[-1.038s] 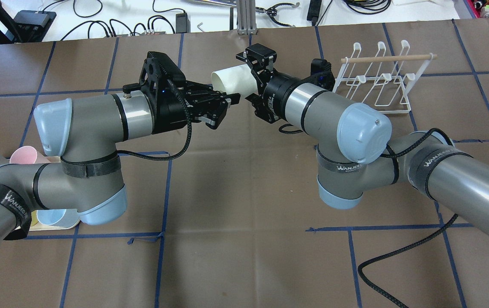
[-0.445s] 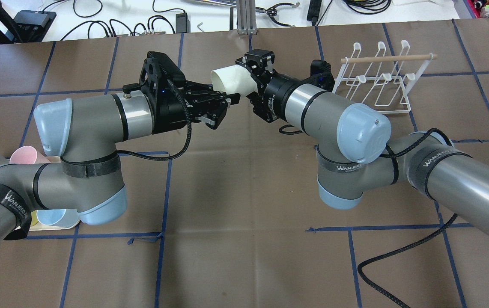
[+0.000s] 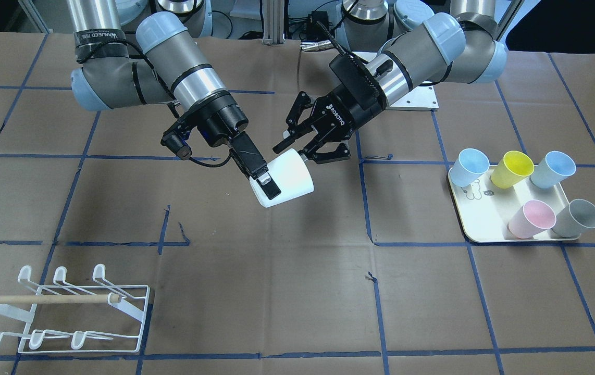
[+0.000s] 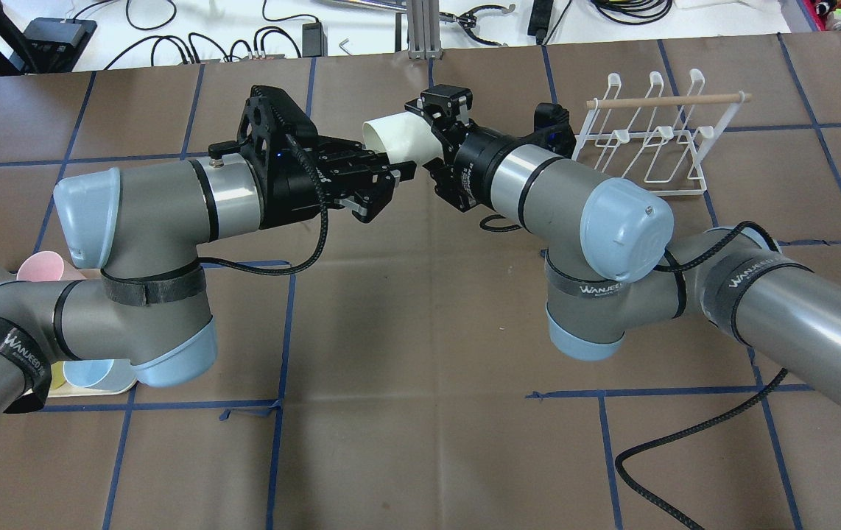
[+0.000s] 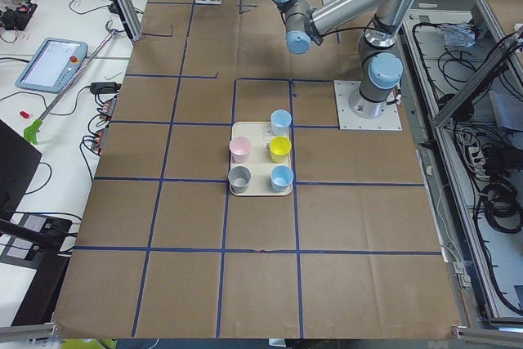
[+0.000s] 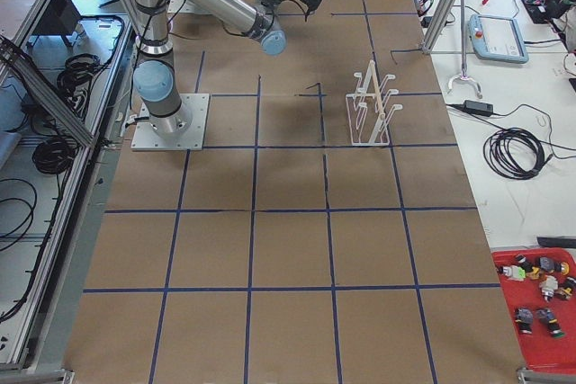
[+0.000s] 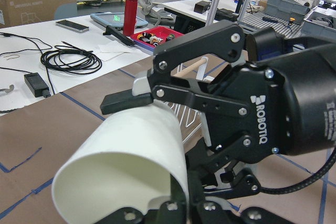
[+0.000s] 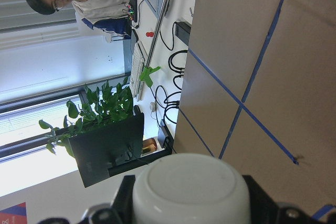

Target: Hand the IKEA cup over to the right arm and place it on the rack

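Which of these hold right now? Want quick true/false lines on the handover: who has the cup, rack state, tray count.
1. The right gripper grips the white cup near its base. True.
2. The left gripper is clamped on the cup. False: its jaws are only just starting to open at the cup's mouth.
3. The rack carries no cup. True.
4. The tray holds three cups. False: five cups stand on it.
5. The cup rests on the paper. False: it is held in the air above the table.
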